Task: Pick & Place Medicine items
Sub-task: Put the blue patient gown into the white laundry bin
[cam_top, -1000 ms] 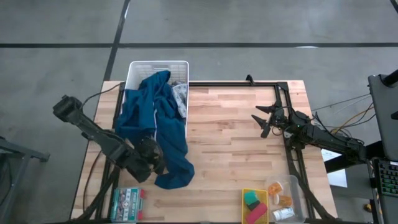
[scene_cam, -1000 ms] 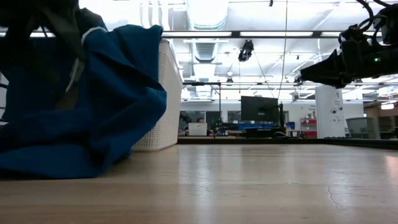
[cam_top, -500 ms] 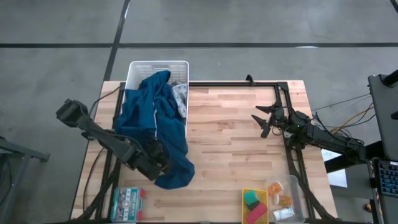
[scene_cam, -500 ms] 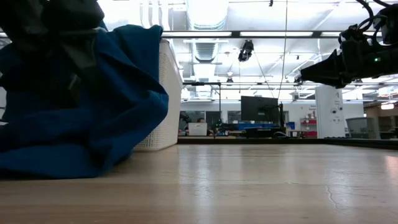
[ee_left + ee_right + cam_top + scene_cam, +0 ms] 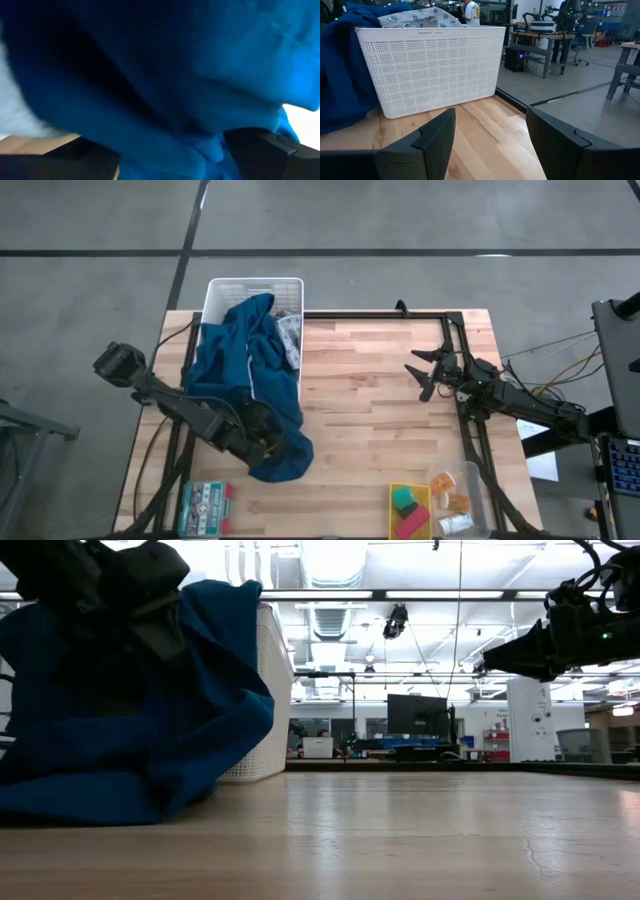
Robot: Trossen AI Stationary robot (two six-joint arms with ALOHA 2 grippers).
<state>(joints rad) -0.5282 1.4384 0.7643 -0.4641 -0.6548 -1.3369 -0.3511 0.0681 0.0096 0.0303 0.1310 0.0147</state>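
Jaws of the left gripper (image 5: 262, 435) are buried in the blue cloth (image 5: 250, 370) spilling from the white basket (image 5: 222, 288); whether they pinch it cannot be told. Right gripper (image 5: 424, 372) hovers over the bench (image 5: 370, 430), jaws apart, waiting. Medicine items (image 5: 455, 510) sit untouched in the clear bin (image 5: 478, 480), near-right corner.

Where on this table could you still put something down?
The wood lies bare between the blue cloth and the right claw, open above the right edge. It is crowded at the white basket, the left claw, and the corner trays.
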